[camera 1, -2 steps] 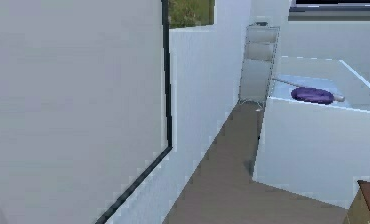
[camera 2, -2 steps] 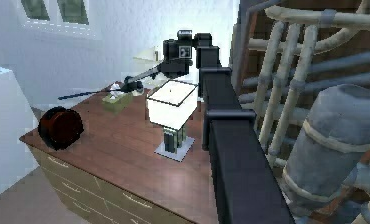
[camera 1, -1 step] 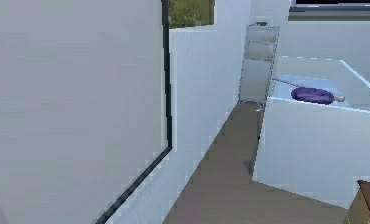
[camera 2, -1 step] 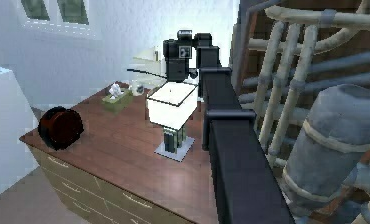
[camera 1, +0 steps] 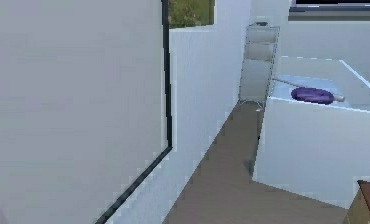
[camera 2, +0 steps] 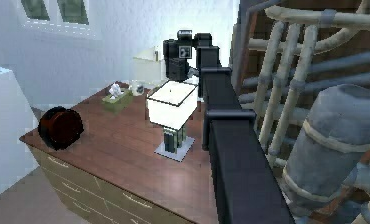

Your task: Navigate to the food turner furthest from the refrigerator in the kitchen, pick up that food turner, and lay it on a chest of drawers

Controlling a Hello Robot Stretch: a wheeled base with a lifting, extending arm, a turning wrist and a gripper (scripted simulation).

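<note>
Brown wooden chest of drawers lies alongside the arm, whose tool sits past the white lamp; I cannot tell its fingers' state, or whether it holds the food turner.

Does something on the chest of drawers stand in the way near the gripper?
Yes. A white-shaded lamp stands on the chest of drawers beside the arm, just below the gripper in the arm side view. A tissue box lies left of it.
</note>
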